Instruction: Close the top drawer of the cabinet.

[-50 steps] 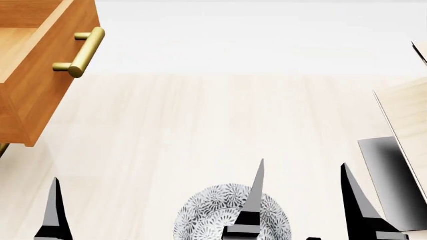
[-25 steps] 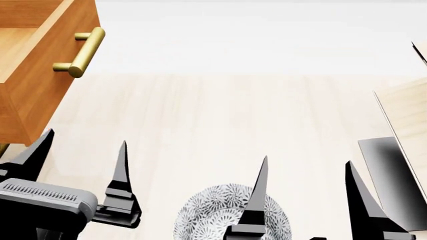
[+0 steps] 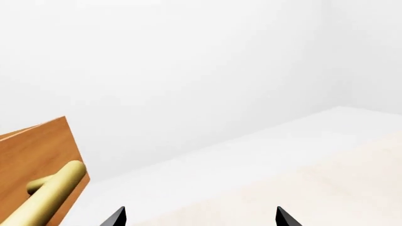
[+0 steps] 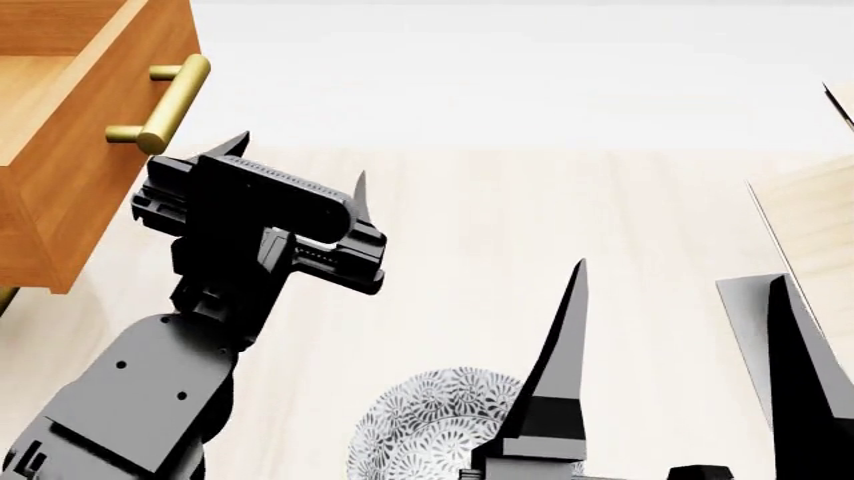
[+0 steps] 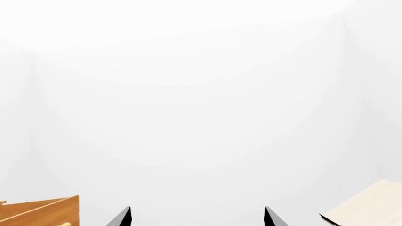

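The top drawer (image 4: 74,150) stands pulled out at the upper left of the head view, its lighter inside showing, with its shiny brass bar handle (image 4: 163,103) on the front. The rest of the cabinet is out of view to the left. My left gripper (image 4: 296,163) is open and empty, raised just right of and below the handle, apart from it. In the left wrist view the drawer front (image 3: 35,148) and handle (image 3: 55,190) lie beside my left gripper (image 3: 199,215). My right gripper (image 4: 677,272) is open and empty, low at the right. The right wrist view shows my right gripper (image 5: 197,215) and a drawer corner (image 5: 44,213).
A patterned grey-white bowl (image 4: 407,425) sits on the pale floor between my arms. Pale wooden panels (image 4: 817,225) on a black base (image 4: 754,335) stand at the right edge. A tip of a duller brass handle (image 4: 7,296) shows under the drawer.
My left arm has risen from the bottom of the head view up to just beside the drawer handle. My right gripper has risen a little. The drawer has not moved.
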